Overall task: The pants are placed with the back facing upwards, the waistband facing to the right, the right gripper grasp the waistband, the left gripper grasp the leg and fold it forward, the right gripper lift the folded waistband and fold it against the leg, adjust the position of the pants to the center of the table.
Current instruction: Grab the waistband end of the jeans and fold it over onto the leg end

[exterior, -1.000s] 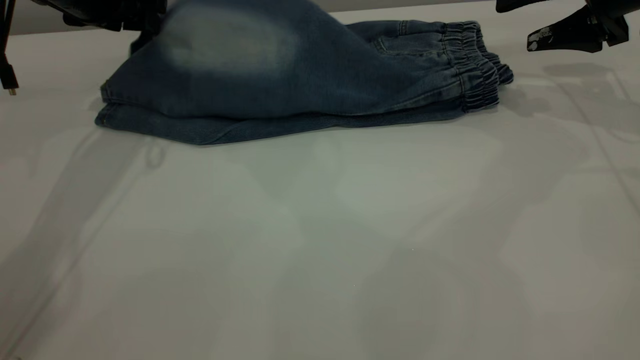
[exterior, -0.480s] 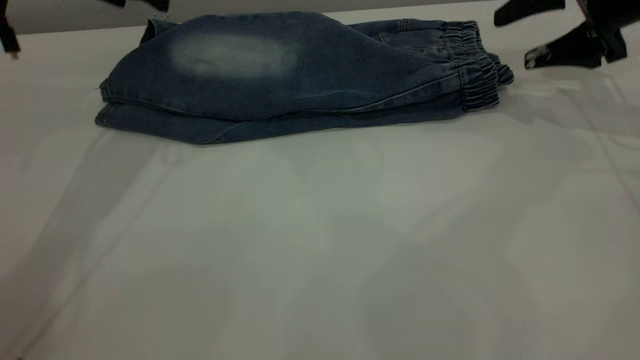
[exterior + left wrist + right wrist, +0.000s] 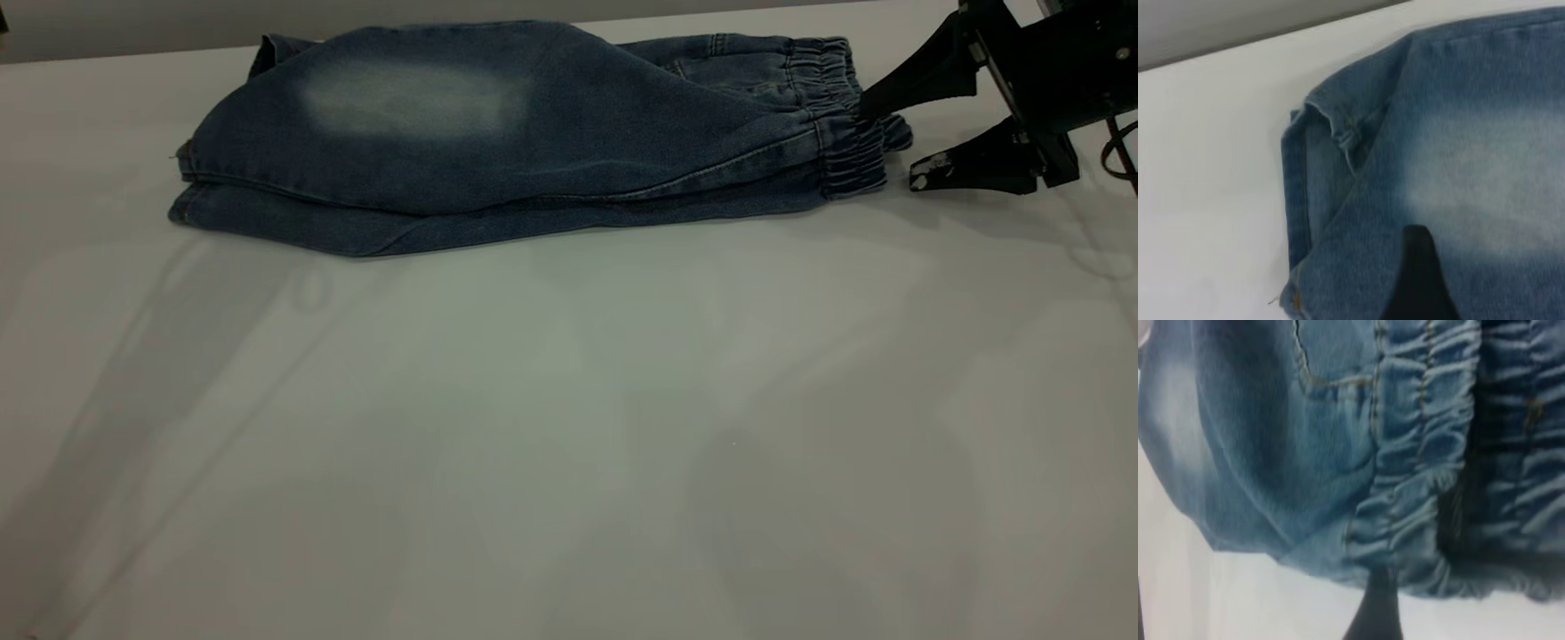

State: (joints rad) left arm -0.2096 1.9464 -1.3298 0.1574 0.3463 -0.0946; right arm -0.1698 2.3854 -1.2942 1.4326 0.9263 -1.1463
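Folded pants [image 3: 498, 133] lie at the surface's [image 3: 569, 427] far edge, waistband [image 3: 845, 116] rightward | right tool [image 3: 889, 133] spread open astride waistband, poised to grip | left tool [image 3: 1421, 280] above leg end, open

We found the exterior camera set low, looking across the white table [image 3: 569, 427] toward its far edge, the folded jeans [image 3: 498, 142] lying far off. The left wrist camera looked steeply down, close on the jeans' leg-end corner [image 3: 1318, 133]. The right wrist camera sat closer still over the elastic waistband [image 3: 1418, 453]. All three views shared the jeans; the two wrist views covered opposite ends.
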